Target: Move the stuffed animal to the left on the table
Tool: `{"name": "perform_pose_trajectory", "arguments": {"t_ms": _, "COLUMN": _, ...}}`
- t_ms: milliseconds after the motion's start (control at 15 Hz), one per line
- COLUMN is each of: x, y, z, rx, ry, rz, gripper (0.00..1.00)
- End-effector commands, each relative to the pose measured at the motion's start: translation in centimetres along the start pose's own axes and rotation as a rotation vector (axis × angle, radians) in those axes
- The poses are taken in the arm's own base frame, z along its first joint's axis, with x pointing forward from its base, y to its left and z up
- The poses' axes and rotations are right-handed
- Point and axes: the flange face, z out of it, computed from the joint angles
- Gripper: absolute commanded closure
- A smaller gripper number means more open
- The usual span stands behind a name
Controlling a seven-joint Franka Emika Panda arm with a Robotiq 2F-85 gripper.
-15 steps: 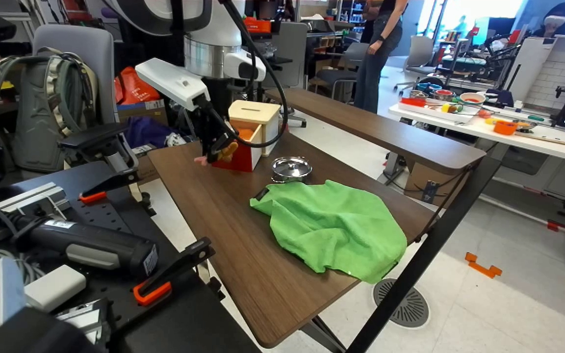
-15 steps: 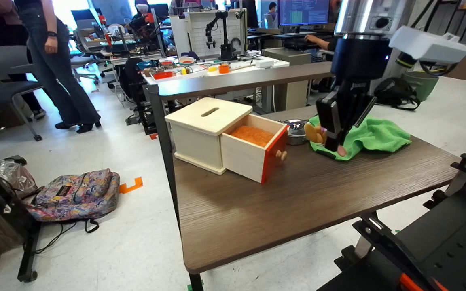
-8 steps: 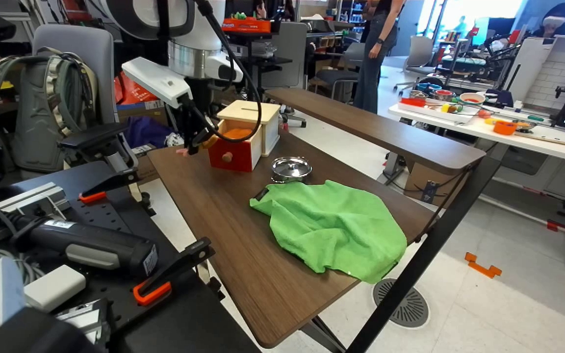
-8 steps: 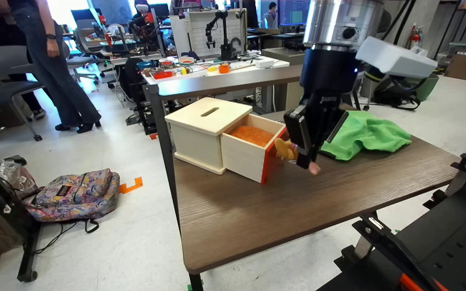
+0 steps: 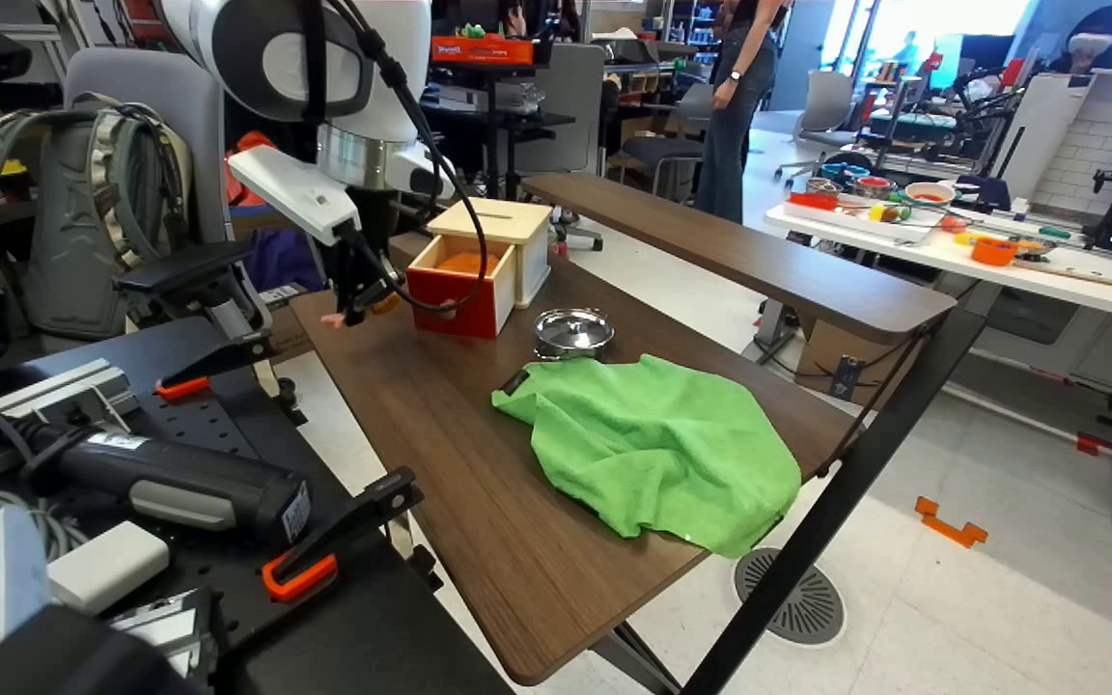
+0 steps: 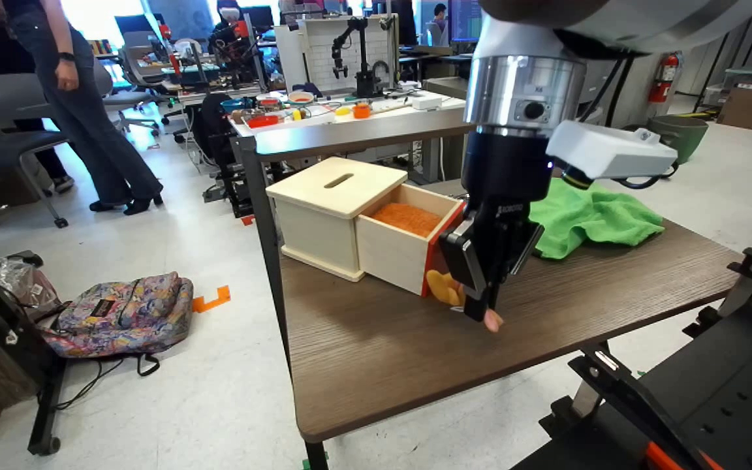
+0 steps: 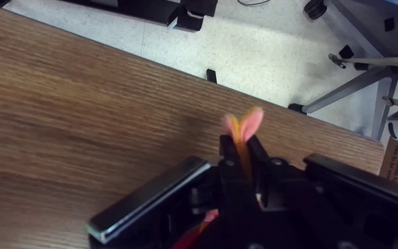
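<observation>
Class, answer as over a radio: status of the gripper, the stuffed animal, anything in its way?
Gripper shut on stuffed animal. Held over the table; whether touching, unclear. Open drawer close by, might obstruct a move that way.

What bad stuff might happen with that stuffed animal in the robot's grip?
It might slip: the gripper pinches the stuffed animal thinly, with parts of it poking out past the grip. It also looks near the edge of the table in the wrist view, so letting go too far over could drop it on the floor. And it might bump the open drawer that juts out close by.
</observation>
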Motion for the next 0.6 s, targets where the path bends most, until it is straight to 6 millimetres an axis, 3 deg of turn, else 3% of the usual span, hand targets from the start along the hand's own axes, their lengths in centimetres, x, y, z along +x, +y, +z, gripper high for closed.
{"name": "perform_pose_trajectory", "arguments": {"t_ms": 0, "x": 0.5, "y": 0.7, "z": 2.2, "rx": 0.012, "ry": -0.048, "rz": 0.026, "gripper": 0.97}}
{"name": "perform_pose_trajectory", "arguments": {"t_ms": 200, "x": 0.6, "y": 1.4, "z": 3.5, "rx": 0.003, "ry": -0.06, "rz": 0.04, "gripper": 0.97}}
{"name": "perform_pose_trajectory", "arguments": {"t_ms": 267, "x": 0.6, "y": 1.7, "z": 3.7, "rx": -0.003, "ry": -0.061, "rz": 0.049, "gripper": 0.87}}
{"name": "perform_pose_trajectory", "arguments": {"t_ms": 333, "x": 0.7, "y": 1.8, "z": 3.8, "rx": -0.007, "ry": -0.063, "rz": 0.056, "gripper": 0.62}}
{"name": "perform_pose_trajectory", "arguments": {"t_ms": 467, "x": 1.0, "y": 1.9, "z": 3.6, "rx": -0.014, "ry": -0.056, "rz": 0.065, "gripper": 0.58}}
{"name": "perform_pose_trajectory", "arguments": {"t_ms": 533, "x": 1.2, "y": 1.9, "z": 3.4, "rx": -0.014, "ry": -0.05, "rz": 0.07, "gripper": 0.5}}
